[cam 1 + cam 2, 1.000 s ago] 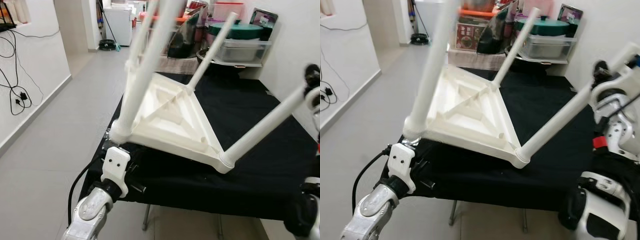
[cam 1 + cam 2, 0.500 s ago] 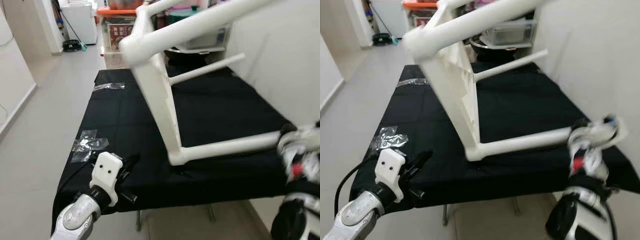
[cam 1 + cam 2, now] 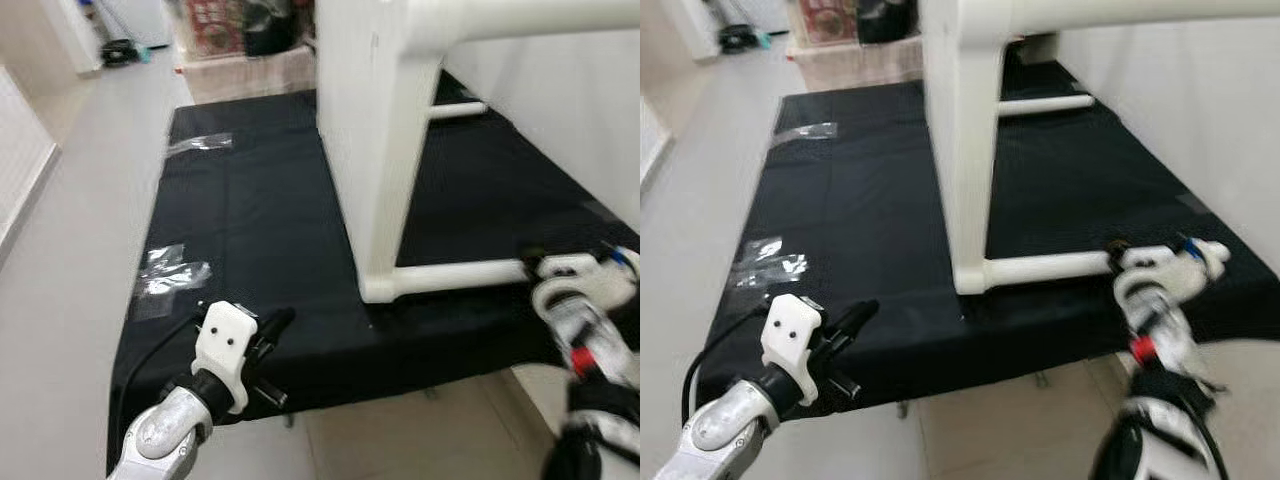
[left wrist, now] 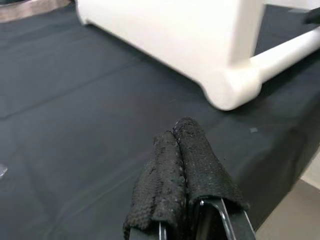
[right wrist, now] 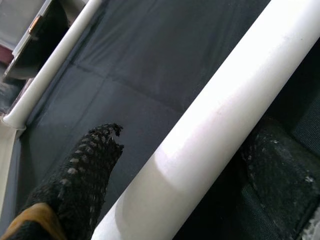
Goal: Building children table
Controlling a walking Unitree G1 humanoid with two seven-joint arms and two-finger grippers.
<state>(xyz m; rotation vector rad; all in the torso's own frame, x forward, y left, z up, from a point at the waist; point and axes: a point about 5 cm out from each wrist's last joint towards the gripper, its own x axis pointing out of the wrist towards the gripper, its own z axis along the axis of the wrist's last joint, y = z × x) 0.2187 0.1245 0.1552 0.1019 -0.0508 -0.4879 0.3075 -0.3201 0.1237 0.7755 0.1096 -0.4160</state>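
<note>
Right wrist view shows my right hand (image 5: 185, 165) with its two black fingers either side of a white round leg (image 5: 215, 125), open around it near its free end. That leg belongs to the white children table (image 3: 380, 150), which stands tipped on its side on the black-covered table (image 3: 250, 220), resting on one edge of its top with a corner near the front edge. It looks like stiff, hollow moulded plastic: light, I judge, but bulky and smooth, so the tube could spin or slip in my grip. Holding nearer the corner socket would steady it better. Its top stands upright, long edge running away from me; the leg between my right fingers lies level, pointing to my right. My left hand (image 4: 187, 150), fingers pressed together and holding nothing, hovers over the cloth near that corner.
</note>
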